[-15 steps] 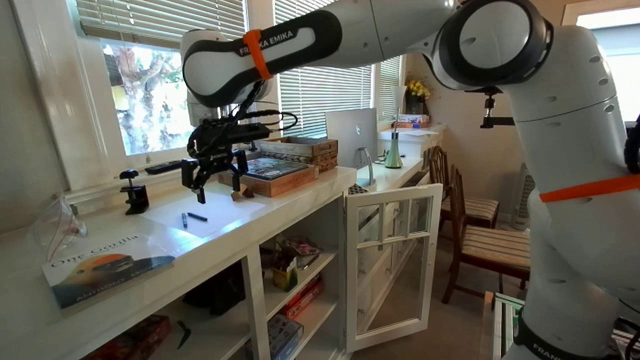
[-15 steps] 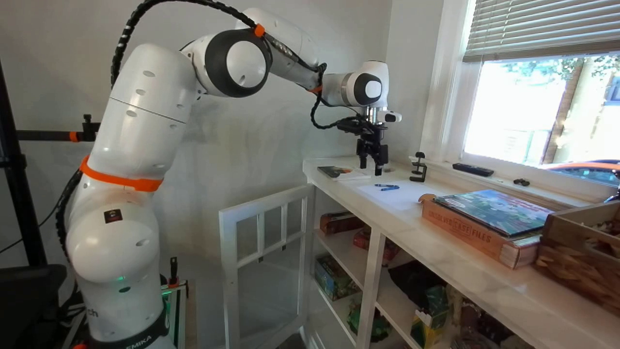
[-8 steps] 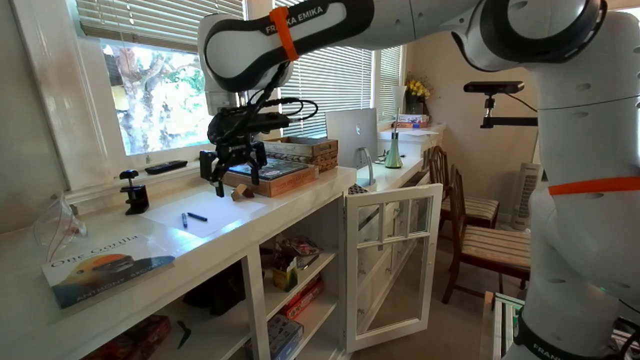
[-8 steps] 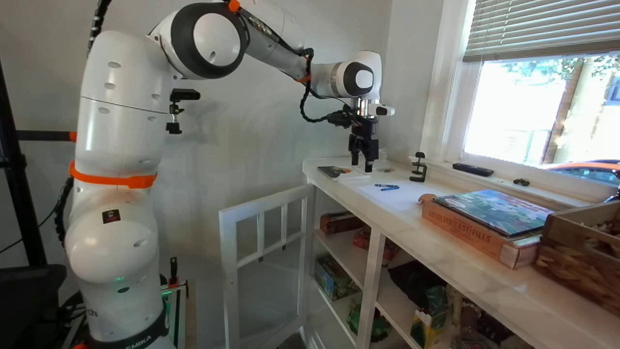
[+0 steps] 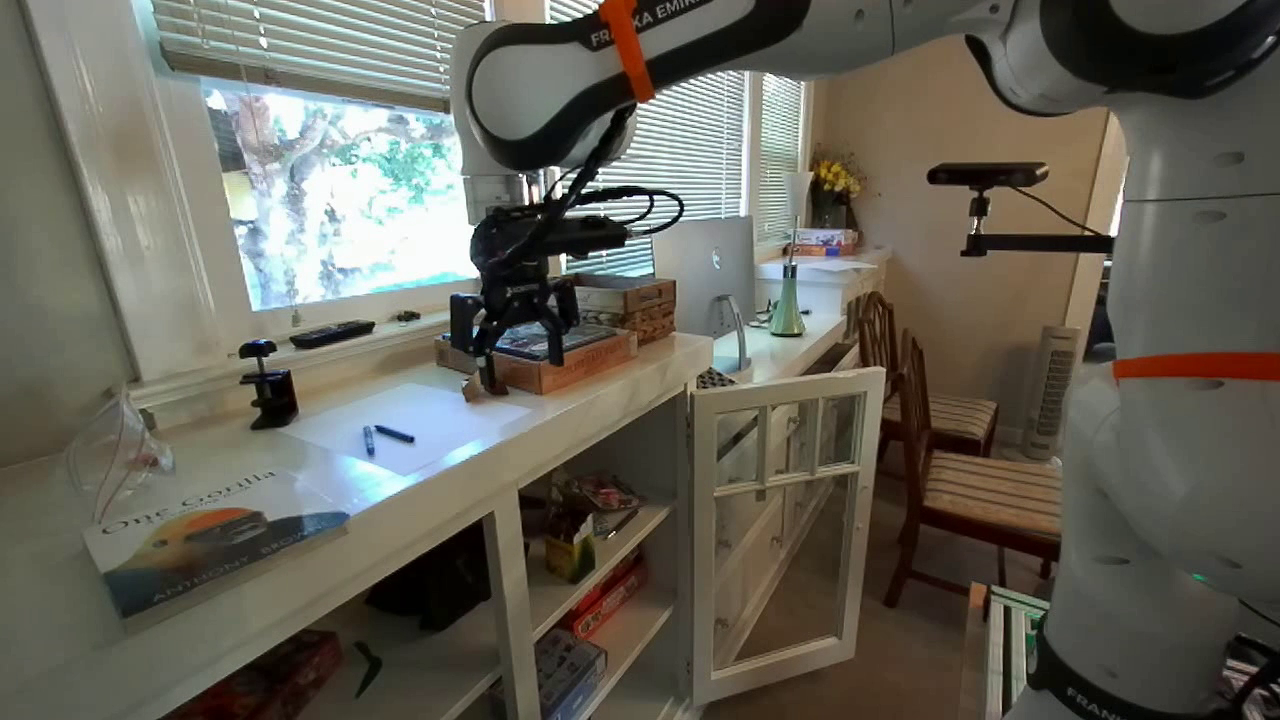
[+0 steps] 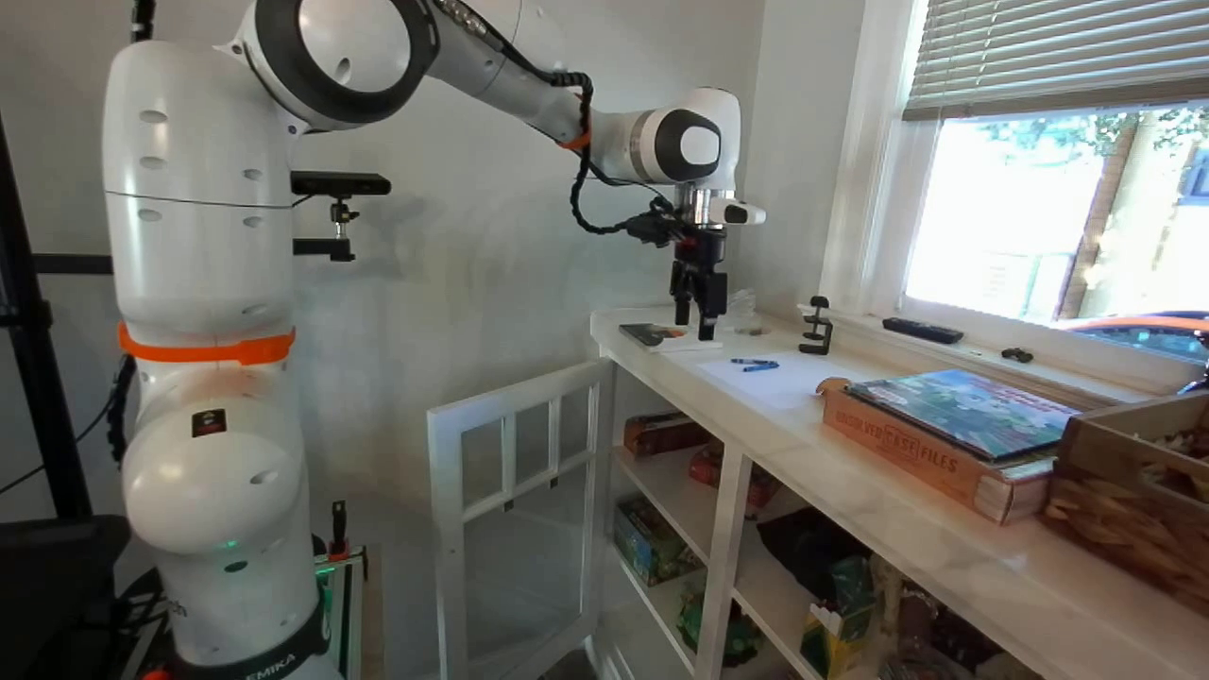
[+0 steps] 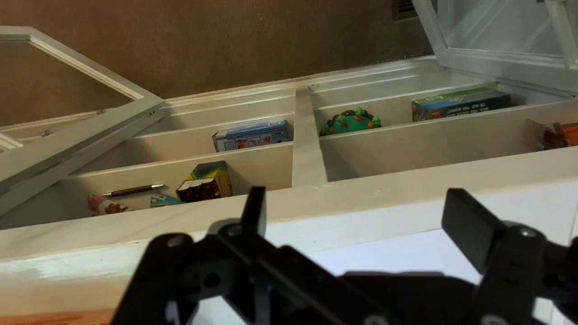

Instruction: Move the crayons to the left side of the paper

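Note:
In both exterior views the crayons, two short blue-black sticks, lie close together on the paper: one crayon [image 5: 394,434] at an angle to the other crayon [image 5: 369,441]. Under them the white paper [image 5: 445,410] rests flat on the counter; its edge also shows as paper [image 7: 384,253] in the wrist view, where the crayons are out of view. My gripper [image 5: 520,362] hangs above the counter, pointing down, apart from the crayons. Its jaws are wide open with nothing between them. Seen from the wrist, the counter's front edge and the paper lie below the open gripper [image 7: 354,219].
A black clamp [image 5: 271,398] and a book [image 5: 215,545] stand near the paper. Beyond its other end are a small wooden block [image 5: 472,388], a cardboard box [image 6: 916,449] and a wooden crate [image 6: 1124,501]. Below the counter, an open glass door [image 6: 515,515] juts out beside shelves.
My open gripper has travelled right in an exterior view and left in an exterior view, as the arm drew back from above the paper. Crayons and paper have stayed put.

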{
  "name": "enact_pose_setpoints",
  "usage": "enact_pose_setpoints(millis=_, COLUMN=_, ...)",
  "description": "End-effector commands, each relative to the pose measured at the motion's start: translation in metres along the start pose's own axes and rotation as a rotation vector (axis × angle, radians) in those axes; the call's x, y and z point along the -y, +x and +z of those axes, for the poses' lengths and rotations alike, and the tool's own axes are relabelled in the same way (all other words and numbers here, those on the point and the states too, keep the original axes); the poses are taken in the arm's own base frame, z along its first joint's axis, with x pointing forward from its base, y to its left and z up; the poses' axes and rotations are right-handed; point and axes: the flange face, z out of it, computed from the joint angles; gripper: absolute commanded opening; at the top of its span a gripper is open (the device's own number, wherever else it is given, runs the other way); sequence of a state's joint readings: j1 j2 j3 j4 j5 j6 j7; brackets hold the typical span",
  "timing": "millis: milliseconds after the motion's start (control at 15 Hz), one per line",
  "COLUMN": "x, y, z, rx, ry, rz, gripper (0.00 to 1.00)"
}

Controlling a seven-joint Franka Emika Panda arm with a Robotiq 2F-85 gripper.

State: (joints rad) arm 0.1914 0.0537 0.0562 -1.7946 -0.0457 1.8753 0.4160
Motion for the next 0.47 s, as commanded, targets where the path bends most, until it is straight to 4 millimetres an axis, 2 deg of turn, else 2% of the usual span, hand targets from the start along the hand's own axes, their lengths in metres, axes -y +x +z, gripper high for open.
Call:
enact_pose_setpoints(millis=0, x=-0.011, y=-0.013, z=0.003, rx=0.008, ry=0.022, rz=0.03, gripper=1.0)
enact_pose_setpoints(millis=67, x=-0.006, y=-0.003, z=0.001, rx=0.006, ry=-0.001, rz=0.009, gripper=1.0)
enact_pose_setpoints(millis=400, x=-0.009, y=-0.006, z=0.002, rx=0.009, ry=-0.003, rz=0.012, gripper=1.0)
